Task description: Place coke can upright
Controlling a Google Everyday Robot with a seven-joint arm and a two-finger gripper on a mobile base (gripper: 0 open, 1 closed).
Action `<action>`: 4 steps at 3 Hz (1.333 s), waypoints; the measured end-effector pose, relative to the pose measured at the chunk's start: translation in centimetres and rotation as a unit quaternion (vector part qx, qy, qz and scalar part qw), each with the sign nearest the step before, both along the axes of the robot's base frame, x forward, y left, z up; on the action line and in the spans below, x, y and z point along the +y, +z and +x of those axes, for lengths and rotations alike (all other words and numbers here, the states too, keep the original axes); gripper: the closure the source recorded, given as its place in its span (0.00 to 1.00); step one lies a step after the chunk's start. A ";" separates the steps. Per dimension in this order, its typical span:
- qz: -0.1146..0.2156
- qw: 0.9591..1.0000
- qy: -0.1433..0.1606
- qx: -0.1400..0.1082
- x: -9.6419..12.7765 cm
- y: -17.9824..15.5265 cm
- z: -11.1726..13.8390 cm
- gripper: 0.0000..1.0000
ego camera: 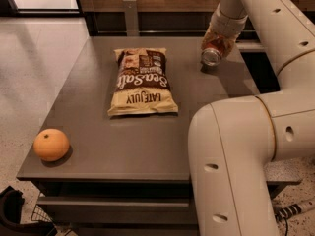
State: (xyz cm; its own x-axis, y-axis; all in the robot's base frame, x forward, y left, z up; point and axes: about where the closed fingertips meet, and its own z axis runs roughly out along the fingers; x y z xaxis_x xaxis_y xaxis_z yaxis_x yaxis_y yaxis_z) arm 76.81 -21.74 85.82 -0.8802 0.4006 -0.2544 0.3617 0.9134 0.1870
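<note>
The gripper (pixel 220 39) is hovering just over the far right corner of the tabletop (pixel 123 146), and it is clasping the coke can (pixel 212 54). The can is hanging tilted there, with its silver end facing the near edge and slightly down, and a dark shadow is lying on the surface just beneath it. (The can's red body is mostly hiding inside the gripper, so I am not able to read how deep the hold goes.)

The can is not standing, and the step in hand, as I am judging it, is the lifting. To stand the can up, the wrist would be needing to rotate until the can's axis is running straight up and down. Then it would be needing to lower until the bottom rim is sitting flat all round, and only then to loosen the hold. Letting go while one edge is bearing alone is risking a topple and a roll toward the right edge, which is lying near.

Working from the near side, the orange (pixel 51 144) is sitting by the near left corner, well apart from the work. The robot's own arm (pixel 231 156) is bulking over the near right corner and covering that part of the surface. The chip bag (pixel 142 82) is lying flat along the middle, reaching toward the far edge. It is lying near the can but apart from it, and it is leaving bare surface under the gripper.
</note>
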 end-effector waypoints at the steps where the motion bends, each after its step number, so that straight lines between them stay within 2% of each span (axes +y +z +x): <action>1: 0.003 1.000 -0.009 -0.023 -1.4 1.5 -0.8 1.00; 2: 0.004 0.998 -0.005 -0.055 -2.4 3.0 -2.4 1.00; 3: 0.001 0.990 0.044 -0.135 -2.6 6.7 -3.9 1.00; 4: -0.004 0.975 0.100 -0.201 -2.2 8.0 -6.1 1.00</action>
State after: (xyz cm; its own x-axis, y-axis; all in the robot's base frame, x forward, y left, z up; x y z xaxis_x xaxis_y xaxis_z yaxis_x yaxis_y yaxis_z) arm 70.74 -23.97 93.77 -0.7696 0.2272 -0.5968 0.0752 0.9603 0.2685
